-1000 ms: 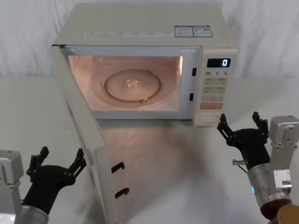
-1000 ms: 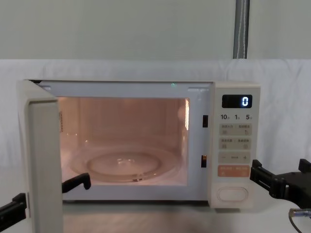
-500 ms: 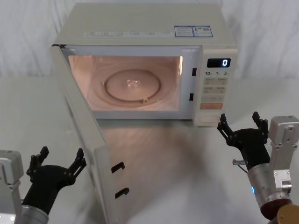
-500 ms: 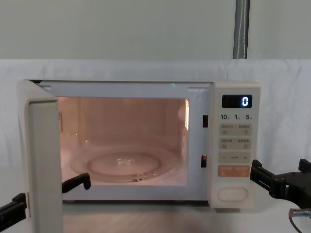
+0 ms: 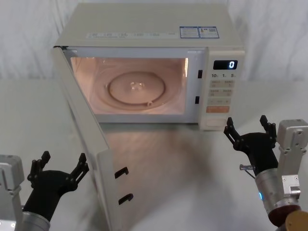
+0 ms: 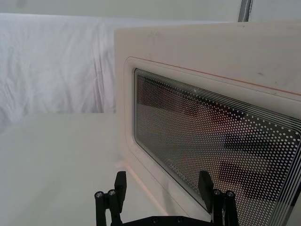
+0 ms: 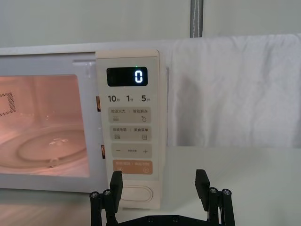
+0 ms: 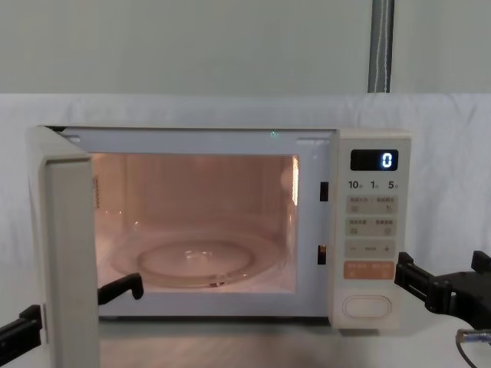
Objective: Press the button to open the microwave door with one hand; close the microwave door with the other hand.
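Note:
The microwave door point(image 5: 91, 144) stands wide open, swung out on its left hinge towards me, and its dotted window point(image 6: 211, 141) faces the left wrist camera. My left gripper point(image 5: 65, 157) is open, low at the front left on the door's outer side, a short way from the panel point(image 6: 162, 181). The button point(image 5: 213, 123) is the wide cream pill at the foot of the control strip point(image 8: 367, 307) point(image 7: 136, 194). My right gripper point(image 5: 246, 122), with a blue light on its wrist, hovers open just in front of the button and slightly to its right point(image 7: 159, 181), not touching it.
The lit cavity holds a glass turntable point(image 5: 136, 89). The display point(image 7: 127, 76) reads 0. Two latch hooks point(image 5: 121, 172) stick out of the door's free edge. White cloth covers the backdrop. A metal pole point(image 8: 381, 46) rises behind.

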